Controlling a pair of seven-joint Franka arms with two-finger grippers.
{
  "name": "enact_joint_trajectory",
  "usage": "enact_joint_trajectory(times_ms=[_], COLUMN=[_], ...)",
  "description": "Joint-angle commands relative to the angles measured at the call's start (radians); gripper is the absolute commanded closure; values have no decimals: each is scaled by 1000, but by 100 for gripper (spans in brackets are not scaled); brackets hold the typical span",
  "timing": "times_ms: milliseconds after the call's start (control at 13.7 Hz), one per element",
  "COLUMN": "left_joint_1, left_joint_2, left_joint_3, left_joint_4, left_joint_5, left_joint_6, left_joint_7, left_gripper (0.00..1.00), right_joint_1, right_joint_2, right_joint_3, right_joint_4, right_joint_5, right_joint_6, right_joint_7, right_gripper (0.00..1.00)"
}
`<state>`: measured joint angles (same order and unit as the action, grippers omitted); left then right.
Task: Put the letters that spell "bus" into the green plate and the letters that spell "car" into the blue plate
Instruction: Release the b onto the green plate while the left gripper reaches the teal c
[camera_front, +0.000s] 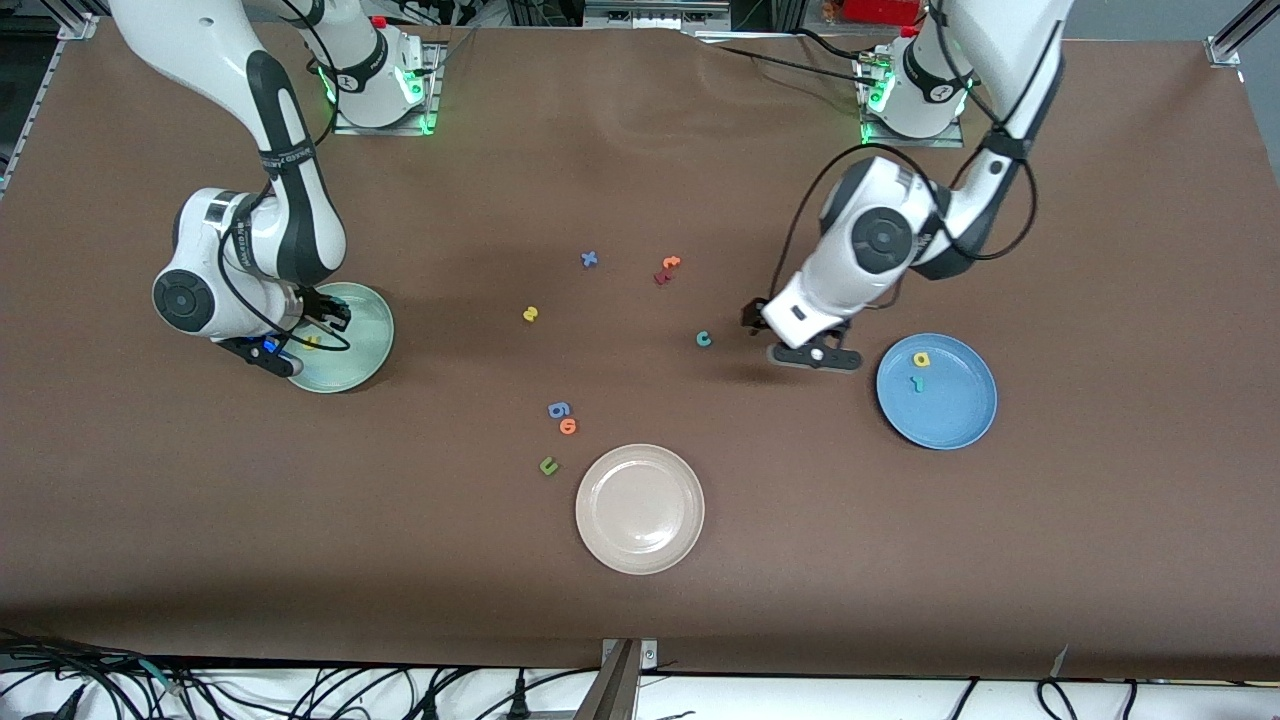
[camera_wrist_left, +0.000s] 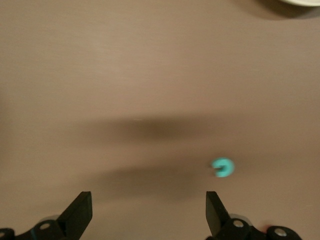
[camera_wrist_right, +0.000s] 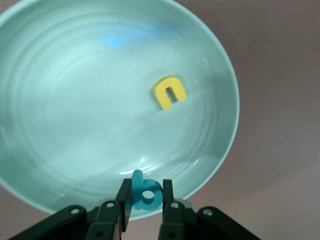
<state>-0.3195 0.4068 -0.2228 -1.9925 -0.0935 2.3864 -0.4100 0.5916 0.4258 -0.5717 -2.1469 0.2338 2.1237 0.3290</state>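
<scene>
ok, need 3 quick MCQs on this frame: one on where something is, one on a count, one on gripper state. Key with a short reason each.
1. Where is the yellow "u"?
A. in the green plate
B. in the blue plate
C. on the bare table

2. How many letters lie in the blue plate?
A. none
B. two
C. four

3. What is the right gripper doing?
A. open and holding nothing
B. shut on the teal "b" over the green plate
C. shut on the teal "c"

Key:
1 A, the right wrist view shows it lying in the mint-green dish.
2 B, a yellow "a" and a teal "r" sit there.
3 B, its fingers pinch the "b"; the left gripper is open over the table by the "c".
</scene>
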Motion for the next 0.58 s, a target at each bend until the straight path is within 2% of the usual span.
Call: enact_joint_trajectory(times_ms=[0, 73, 219, 291, 437, 510], left_joint_1=[-58, -75, -116, -121, -138, -142], left_joint_2=[110, 128, 151, 158, 176, 182], left_joint_3=[11, 13, 19, 17, 13, 13], left_joint_4=[124, 136, 139, 139, 143, 143], left_joint_5=[23, 24, 61, 125, 227, 236], left_joint_6=[-23, -23, -21, -21, -20, -15], left_joint_7=[-73, -94, -156, -209, -312, -326], left_gripper=[0, 0, 0, 0, 0, 0], right_joint_1=[2, 2, 4, 4, 5, 7], right_joint_2=[-1, 1, -5, -12, -33, -50], right_joint_3=[1, 1, 1, 1, 3, 3], right_joint_4=[-18, -15, -10, -7, 5, 15], right_joint_5=[16, 16, 18, 18, 18, 18], right_joint_6=[30, 30, 27, 25, 9, -10], right_joint_7=[-42, -42, -42, -41, -30, -27], right_gripper=[95, 89, 38, 2, 1, 1])
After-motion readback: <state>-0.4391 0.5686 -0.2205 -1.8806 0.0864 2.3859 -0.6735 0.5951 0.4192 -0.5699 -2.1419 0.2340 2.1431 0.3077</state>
